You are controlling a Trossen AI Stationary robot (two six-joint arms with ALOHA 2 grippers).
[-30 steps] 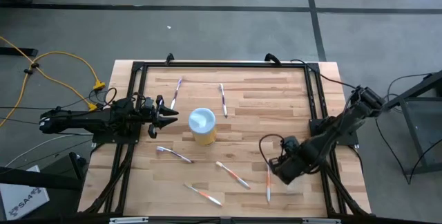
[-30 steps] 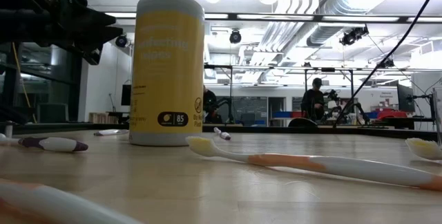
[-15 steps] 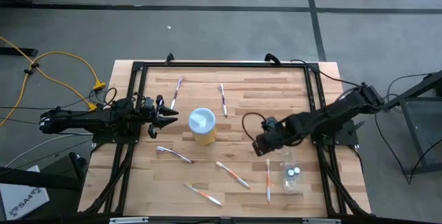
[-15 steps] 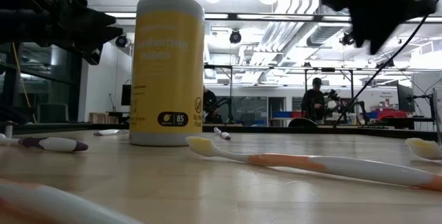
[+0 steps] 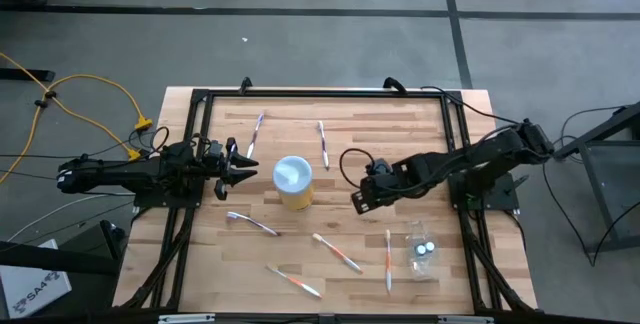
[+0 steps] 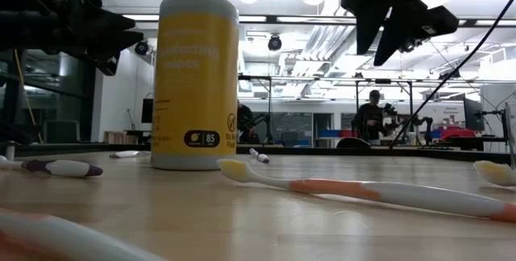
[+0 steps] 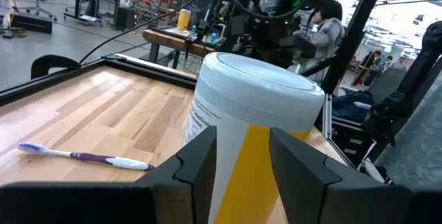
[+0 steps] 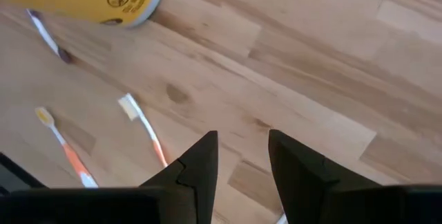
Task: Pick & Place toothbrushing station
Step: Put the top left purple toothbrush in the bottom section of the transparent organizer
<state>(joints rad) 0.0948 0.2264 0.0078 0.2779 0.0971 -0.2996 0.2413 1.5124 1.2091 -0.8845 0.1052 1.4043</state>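
A clear plastic holder cup (image 5: 422, 252) with two teal-capped bottles in it lies on the wooden table at the near right. Several toothbrushes lie flat on the table: two at the far side (image 5: 256, 134) (image 5: 322, 144), a purple one (image 5: 252, 224), and orange ones (image 5: 336, 252) (image 5: 293, 281) (image 5: 388, 261). My right gripper (image 5: 356, 202) hovers open and empty above the table's middle, left of and farther back than the cup; its wrist view (image 8: 242, 158) looks down on bare wood. My left gripper (image 5: 250, 171) is open and empty at the left, pointing at a yellow canister (image 5: 293, 182).
The yellow wipes canister with a pale lid (image 6: 197, 80) stands upright at the table's middle, between the two grippers. A black frame (image 5: 320, 94) runs around the table top. Bare wood lies at the far right.
My right gripper has left the clear cup at the near right, risen, and gone toward the table's left and far side, ending near the yellow canister. The cup, earlier covered by the gripper, now shows and stays in place.
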